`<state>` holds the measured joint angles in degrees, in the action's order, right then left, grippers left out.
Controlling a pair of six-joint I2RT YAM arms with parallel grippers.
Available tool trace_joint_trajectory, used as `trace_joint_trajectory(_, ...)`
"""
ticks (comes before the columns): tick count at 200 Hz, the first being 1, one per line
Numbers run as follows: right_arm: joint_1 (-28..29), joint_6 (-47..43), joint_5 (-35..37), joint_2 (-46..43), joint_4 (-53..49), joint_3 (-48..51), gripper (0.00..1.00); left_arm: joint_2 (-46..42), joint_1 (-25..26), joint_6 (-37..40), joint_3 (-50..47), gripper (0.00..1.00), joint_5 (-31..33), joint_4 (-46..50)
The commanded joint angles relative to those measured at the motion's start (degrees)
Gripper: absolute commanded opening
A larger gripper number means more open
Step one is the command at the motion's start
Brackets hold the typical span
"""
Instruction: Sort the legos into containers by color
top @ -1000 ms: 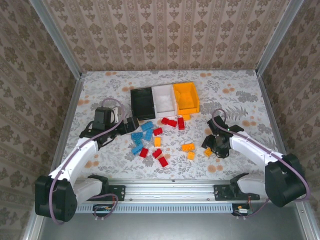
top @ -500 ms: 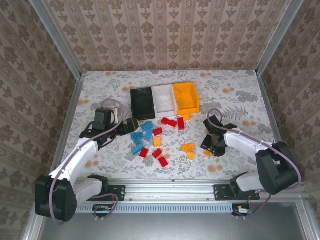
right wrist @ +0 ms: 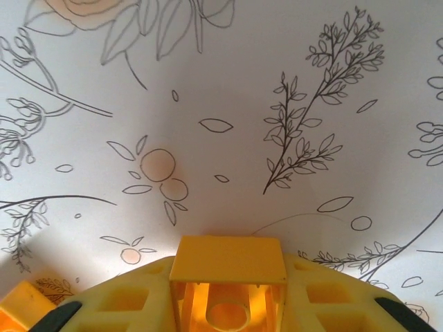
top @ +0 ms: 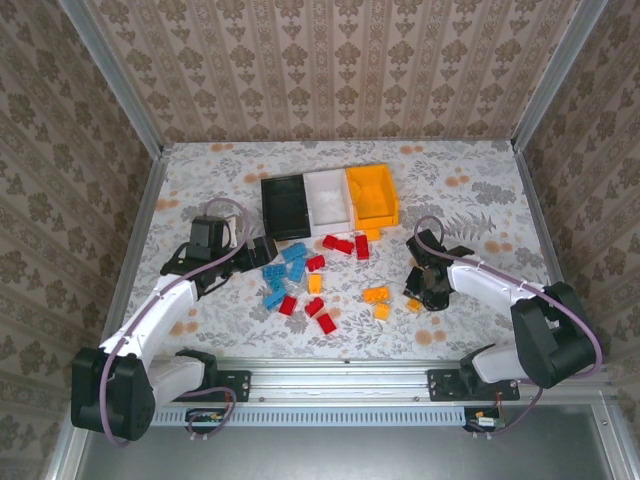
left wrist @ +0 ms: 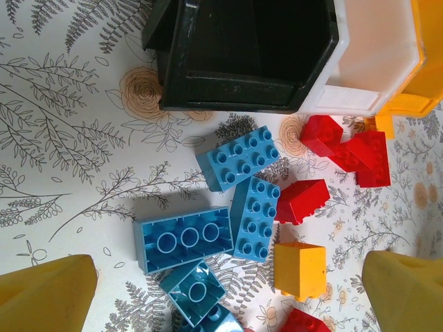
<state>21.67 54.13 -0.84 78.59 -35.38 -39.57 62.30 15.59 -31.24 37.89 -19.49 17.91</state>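
Yellow lego (right wrist: 228, 261) btwn right fingers (right wrist: 121, 303)

the back wall (top: 330, 70), the left wall (top: 50, 150) and the right wall (top: 600, 130) wear beige wallpaper with a repeating brown damask motif. bare aluminium posts (top: 110, 75) run up the corners where the walls meet. the tabletop (top: 470, 180) is covered in a white sheet printed with grey fern sprigs and pale orange blossoms; up close in the wrist views the print shows as thin line-drawn leaves and round orange flowers. a silver metal rail (top: 340, 385) crosses the near edge, and below it lies a plain grey surface (top: 340, 450). the light is soft and even, with faint shadows.
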Motion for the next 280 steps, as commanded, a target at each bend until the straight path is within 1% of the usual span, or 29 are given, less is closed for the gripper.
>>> trace_joint_trajectory(1,0.39,-1.1,1.51,-3.23,-3.89,-4.27,0.32,0.55,-0.52,1.62,-0.81,1.0,-0.03,-0.07)
trace_joint_trajectory(20,0.4,-3.0,3.29,-5.41,-6.36,-8.86,0.32,1.09,-0.57,1.52,-0.85,1.0,-0.42,-0.4)
trace_joint_trajectory(48,0.3,-6.79,5.29,-5.65,-9.08,-17.74,0.32,1.83,-0.57,1.36,-0.61,1.0,-1.08,-0.64)
trace_joint_trajectory(75,0.3,-11.67,6.56,-3.19,-9.27,-26.6,0.32,1.68,-0.57,1.13,-0.67,1.0,-1.12,-0.73)
trace_joint_trajectory(97,0.3,-15.67,8.01,0.75,-8.98,-33.62,0.32,1.53,-0.57,1.01,-0.71,1.0,-1.12,-0.28)
trace_joint_trajectory(137,0.08,-22.51,8.22,14.3,-6.11,-45.84,0.32,1.26,-0.57,0.92,-0.39,1.0,-1.26,0.76)
trace_joint_trajectory(174,-0.14,-25.31,5.8,27.43,-5.96,-57.96,0.31,0.21,-0.61,1.1,-0.29,1.0,-0.35,2.54)
trace_joint_trajectory(215,-0.4,-27.42,4.53,39.44,-6.69,-69.41,0.3,-0.3,-0.66,1.45,-0.3,1.0,0.84,4.13)
trace_joint_trajectory(257,-1.14,-28.27,4.17,48.12,-8.21,-76.05,0.3,2.06,-0.74,1.27,-0.08,1.0,0.86,2.79)
trace_joint_trajectory(280,-1.59,-28.53,3.96,50.9,-8.08,-76.83,0.3,3.93,-0.65,1.02,0.95,1.0,0.24,2.38)
